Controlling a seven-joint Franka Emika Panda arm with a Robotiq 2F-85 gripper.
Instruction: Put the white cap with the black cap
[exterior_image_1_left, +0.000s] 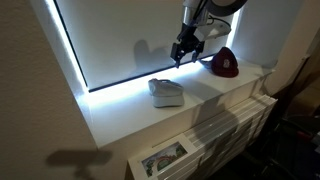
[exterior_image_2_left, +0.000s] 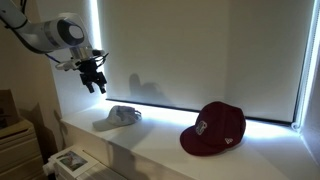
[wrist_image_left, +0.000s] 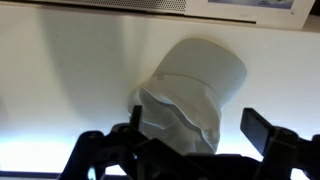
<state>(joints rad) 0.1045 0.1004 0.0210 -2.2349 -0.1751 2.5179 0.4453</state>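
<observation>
A white cap (exterior_image_1_left: 166, 92) lies on the white window sill (exterior_image_1_left: 120, 112); it also shows in the other exterior view (exterior_image_2_left: 120, 118) and fills the middle of the wrist view (wrist_image_left: 195, 80). A dark red cap (exterior_image_1_left: 224, 65) sits further along the sill and is large in an exterior view (exterior_image_2_left: 213, 128). No black cap is in view. My gripper (exterior_image_1_left: 183, 50) hangs in the air above the white cap, apart from it, and also shows in the other exterior view (exterior_image_2_left: 93, 82). Its jaws (wrist_image_left: 198, 128) are open and empty, and the cap is seen between the fingers.
A closed blind (exterior_image_2_left: 200, 50) with a lit edge stands right behind the sill. A white ribbed radiator (exterior_image_1_left: 235, 125) sits under the sill. A framed picture (exterior_image_1_left: 165, 158) lies below the sill's front edge. A low cabinet (exterior_image_2_left: 15, 140) stands at the sill's end.
</observation>
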